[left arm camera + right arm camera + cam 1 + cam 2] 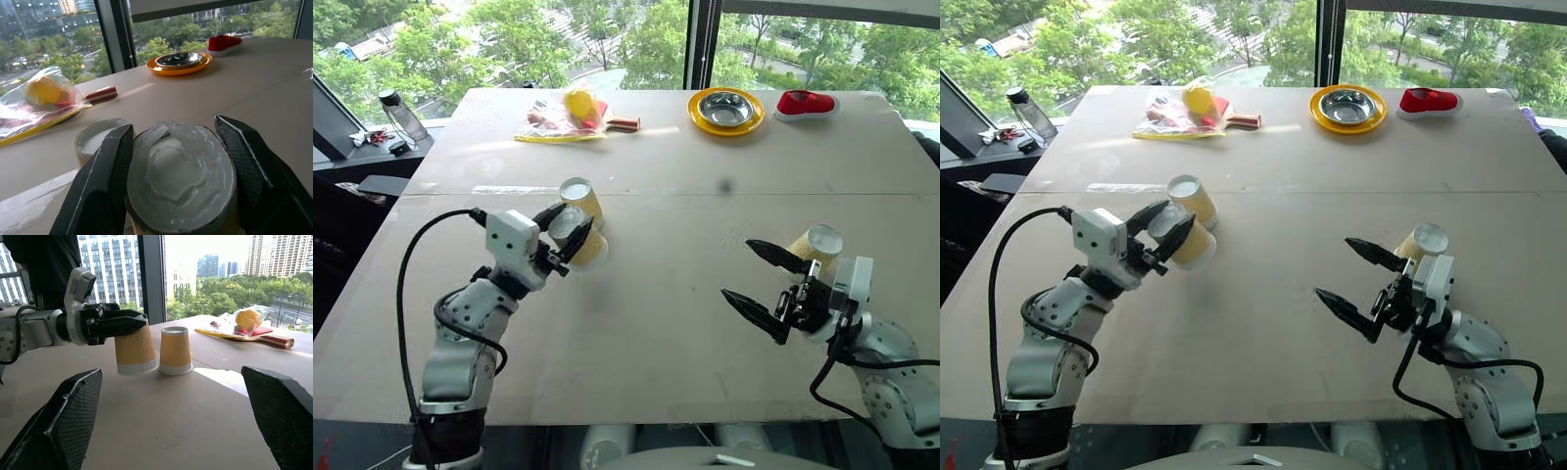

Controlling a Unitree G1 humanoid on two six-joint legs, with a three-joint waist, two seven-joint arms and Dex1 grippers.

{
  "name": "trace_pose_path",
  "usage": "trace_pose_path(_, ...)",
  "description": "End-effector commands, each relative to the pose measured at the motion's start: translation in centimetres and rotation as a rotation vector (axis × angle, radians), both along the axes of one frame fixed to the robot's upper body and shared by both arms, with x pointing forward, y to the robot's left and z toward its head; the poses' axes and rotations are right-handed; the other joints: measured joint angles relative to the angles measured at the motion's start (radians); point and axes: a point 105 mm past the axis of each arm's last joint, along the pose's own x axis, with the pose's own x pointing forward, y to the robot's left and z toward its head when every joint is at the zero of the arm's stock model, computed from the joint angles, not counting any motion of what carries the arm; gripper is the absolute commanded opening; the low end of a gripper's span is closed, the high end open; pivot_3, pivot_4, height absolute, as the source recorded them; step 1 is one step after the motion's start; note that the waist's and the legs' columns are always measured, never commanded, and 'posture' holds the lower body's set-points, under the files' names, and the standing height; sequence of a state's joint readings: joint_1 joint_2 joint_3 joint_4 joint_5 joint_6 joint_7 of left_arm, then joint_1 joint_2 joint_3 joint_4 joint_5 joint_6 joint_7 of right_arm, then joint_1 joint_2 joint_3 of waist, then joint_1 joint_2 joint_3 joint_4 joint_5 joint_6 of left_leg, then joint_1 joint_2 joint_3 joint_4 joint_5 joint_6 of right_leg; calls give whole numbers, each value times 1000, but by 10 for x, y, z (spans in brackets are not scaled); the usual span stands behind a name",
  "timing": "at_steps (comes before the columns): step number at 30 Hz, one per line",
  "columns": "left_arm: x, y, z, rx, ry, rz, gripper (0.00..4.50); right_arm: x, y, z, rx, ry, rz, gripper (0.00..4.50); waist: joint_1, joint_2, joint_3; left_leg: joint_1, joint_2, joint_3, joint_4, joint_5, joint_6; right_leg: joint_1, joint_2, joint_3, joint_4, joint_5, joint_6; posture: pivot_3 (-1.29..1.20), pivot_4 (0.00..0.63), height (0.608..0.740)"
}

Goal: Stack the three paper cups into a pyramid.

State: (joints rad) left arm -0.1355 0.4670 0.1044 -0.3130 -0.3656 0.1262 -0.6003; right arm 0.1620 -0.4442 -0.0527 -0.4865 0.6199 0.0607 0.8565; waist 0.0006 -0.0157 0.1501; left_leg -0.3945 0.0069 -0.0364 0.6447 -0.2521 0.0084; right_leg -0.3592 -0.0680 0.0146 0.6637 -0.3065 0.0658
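One paper cup (135, 350), upside down, hangs above the worktop (705, 294), pinched by the left tool (564, 231), just beside a second cup (175, 350) standing inverted. The third cup (816, 245) sits behind the right tool (766, 284), whose fingers are spread and empty.

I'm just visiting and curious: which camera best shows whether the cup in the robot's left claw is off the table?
The right wrist view: side-on, the held cup hangs in the left gripper, rim clear of the table. Both eye views look down on it; the left wrist view shows its upturned base.
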Motion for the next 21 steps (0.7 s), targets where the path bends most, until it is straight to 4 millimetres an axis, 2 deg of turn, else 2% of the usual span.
trace_pose_path(1, 8, -32, 13, -6, -33, -127, 2292, -7, 0, 14, 6, -63, -45, 4500, -1, 0, 0, 0, 0, 0, 1, 0, 0, 0, 1, 0, 0, 0, 0, 0, 150, 740)
trace_pose_path(3, 24, -47, 13, -2, -18, -148, 2292, -9, 1, 13, -3, -63, -71, 4500, 1, 0, 0, 0, -1, 0, 2, 0, 0, 0, 1, 1, 0, 0, 0, 0, 150, 740)
trace_pose_path(8, 50, -73, 5, 28, 7, -207, 2292, -7, 1, 14, -27, -73, -142, 4500, -14, 0, 0, -1, -1, 0, 3, 0, 0, 0, 4, 2, 1, 0, 0, 0, 150, 740)
trace_pose_path(12, 59, -89, -2, 52, 19, -247, 2292, -3, 2, 16, -25, -71, -179, 4500, -13, 0, 0, -1, 0, -1, 3, 0, 0, -1, 5, 1, 1, 0, 0, 0, 150, 740)
trace_pose_path(18, 66, -98, -6, 65, 5, -258, 2292, 1, 5, 17, -39, -72, -194, 4500, -13, 0, 0, -2, -1, -1, 4, 0, 0, -1, 4, 1, 1, 0, 0, 0, 150, 740)
trace_pose_path(21, 67, -98, -3, 63, -26, -252, 3539, 1, 5, 18, -40, -70, -198, 4500, -12, 0, 0, -2, -1, -1, 4, 0, 0, -1, 4, 1, 1, 0, 0, 0, 150, 740)
